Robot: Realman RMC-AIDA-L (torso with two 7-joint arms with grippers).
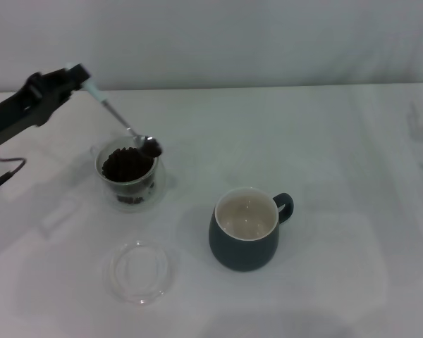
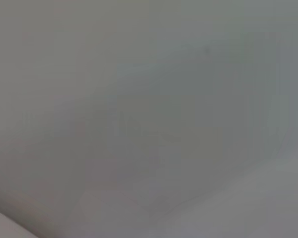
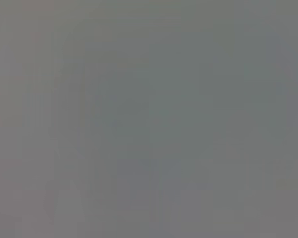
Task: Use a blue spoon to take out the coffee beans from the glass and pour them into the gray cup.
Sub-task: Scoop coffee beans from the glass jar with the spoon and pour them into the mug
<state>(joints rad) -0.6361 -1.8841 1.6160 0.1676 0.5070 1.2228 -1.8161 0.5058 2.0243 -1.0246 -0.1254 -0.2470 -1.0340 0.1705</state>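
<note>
Head view. The left gripper (image 1: 76,76) reaches in from the robot's left, raised above the white bench (image 1: 324,155), its fingers closed on the pale end of the blue spoon (image 1: 120,120). The spoon slopes down and toward the robot's right, so that its metal bowl hangs just over the far right rim of the glass (image 1: 129,176). A few beans lie in the spoon's bowl. The glass, a clear rounded tumbler, stands upright on the bench and holds a heap of coffee beans (image 1: 127,166) that fills its upper part.

The gray cup (image 1: 245,229) stands upright nearer the robot and to the right of the glass, well apart from it; its loop handle points to the far right, and its cream inside shows no beans. A shallow clear glass dish (image 1: 139,271) lies flat on the bench near the robot, in front of the glass and to the left of the cup, touching neither.

The right gripper is out of sight in the head view. Both wrist views show only a blank gray field.
</note>
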